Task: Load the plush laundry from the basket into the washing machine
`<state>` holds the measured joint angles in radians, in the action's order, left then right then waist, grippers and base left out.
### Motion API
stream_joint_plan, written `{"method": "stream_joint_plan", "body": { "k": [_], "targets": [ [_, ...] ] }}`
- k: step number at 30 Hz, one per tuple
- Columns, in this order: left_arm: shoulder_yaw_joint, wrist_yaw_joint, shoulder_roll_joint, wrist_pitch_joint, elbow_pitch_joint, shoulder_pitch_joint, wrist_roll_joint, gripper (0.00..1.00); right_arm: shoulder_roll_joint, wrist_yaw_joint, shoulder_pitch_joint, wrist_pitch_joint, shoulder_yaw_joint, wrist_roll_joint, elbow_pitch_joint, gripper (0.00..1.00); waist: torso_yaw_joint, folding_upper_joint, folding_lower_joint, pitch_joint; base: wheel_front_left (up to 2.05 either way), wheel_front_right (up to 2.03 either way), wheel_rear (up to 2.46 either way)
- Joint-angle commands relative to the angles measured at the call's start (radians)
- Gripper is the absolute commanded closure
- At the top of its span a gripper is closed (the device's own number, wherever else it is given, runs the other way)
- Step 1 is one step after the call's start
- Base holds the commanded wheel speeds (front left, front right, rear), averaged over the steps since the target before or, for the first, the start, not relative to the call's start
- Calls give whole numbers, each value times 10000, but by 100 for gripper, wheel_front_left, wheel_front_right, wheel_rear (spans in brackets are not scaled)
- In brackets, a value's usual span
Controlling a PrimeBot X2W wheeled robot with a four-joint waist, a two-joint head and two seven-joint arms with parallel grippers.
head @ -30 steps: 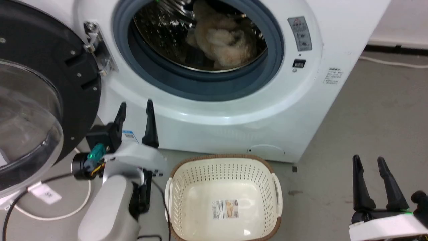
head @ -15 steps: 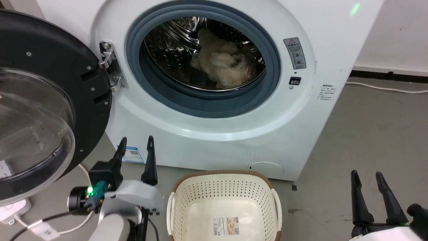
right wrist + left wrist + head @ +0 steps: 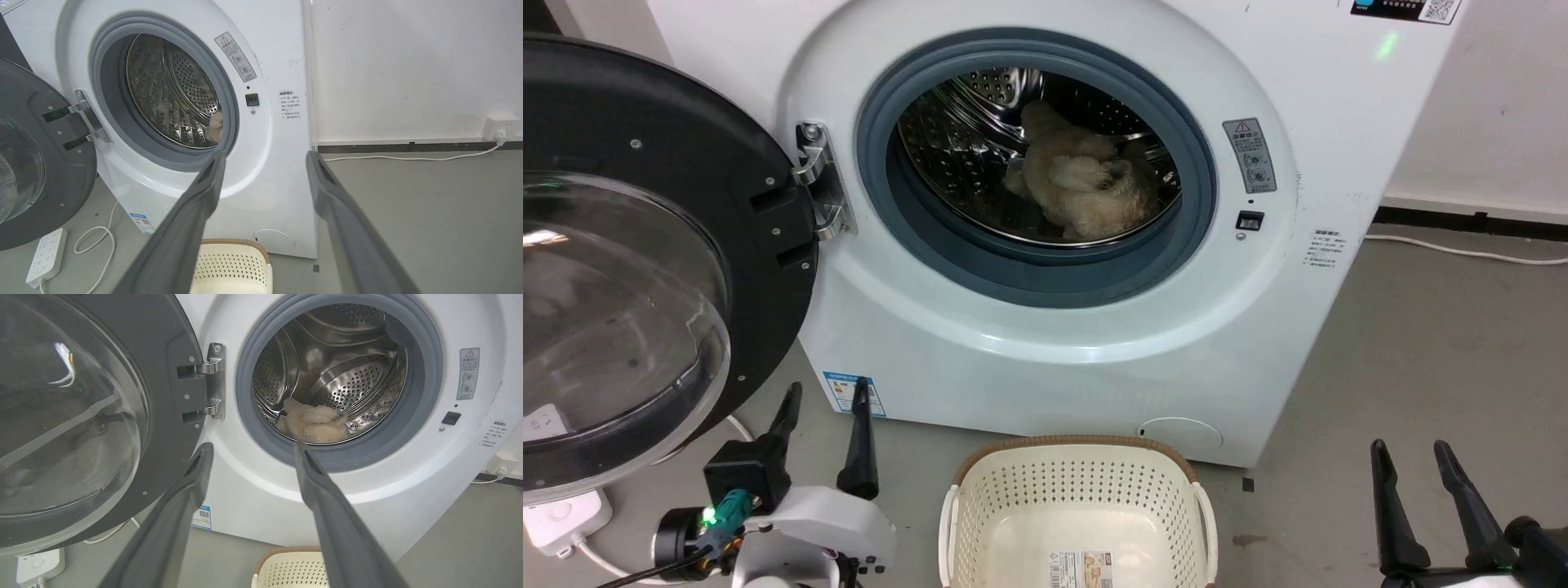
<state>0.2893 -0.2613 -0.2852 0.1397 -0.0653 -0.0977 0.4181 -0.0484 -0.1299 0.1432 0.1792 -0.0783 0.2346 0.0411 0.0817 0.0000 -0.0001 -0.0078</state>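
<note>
When backing off with left gripper [image 3: 825,389] and right gripper [image 3: 1409,447] spread wide, empty, steer clear of basket [image 3: 1078,445] between them and door [image 3: 686,155] leftward; leave plush [image 3: 1086,196] ahead in washer [image 3: 1045,359].

Clear way into the drum [image 3: 968,155]
The door [image 3: 686,163] stands wide at left; the basket [image 3: 1078,445] sits low before the washing machine [image 3: 1045,384].

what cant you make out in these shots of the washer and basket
- basket: near half cut off by the head view's bottom edge.
- plush laundry: right wrist view, mostly hidden behind the door seal.
- warning sticker on the washing machine: print too small to read, every view.
</note>
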Motion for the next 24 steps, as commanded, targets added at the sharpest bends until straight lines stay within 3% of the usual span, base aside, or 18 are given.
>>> {"method": "stream_joint_plan", "body": {
  "k": [1,24],
  "targets": [
    [-35,-42,-79,-50,101,162,43,0,-18,-8,186,-24,21,-95,76,0,31,0,1,-24,0,0,0],
    [132,-300,-484,-582,945,827,31,0,-18,-8,454,-445,168,-212,435,0,70,0,1,-73,0,0,0]
  ]
}}
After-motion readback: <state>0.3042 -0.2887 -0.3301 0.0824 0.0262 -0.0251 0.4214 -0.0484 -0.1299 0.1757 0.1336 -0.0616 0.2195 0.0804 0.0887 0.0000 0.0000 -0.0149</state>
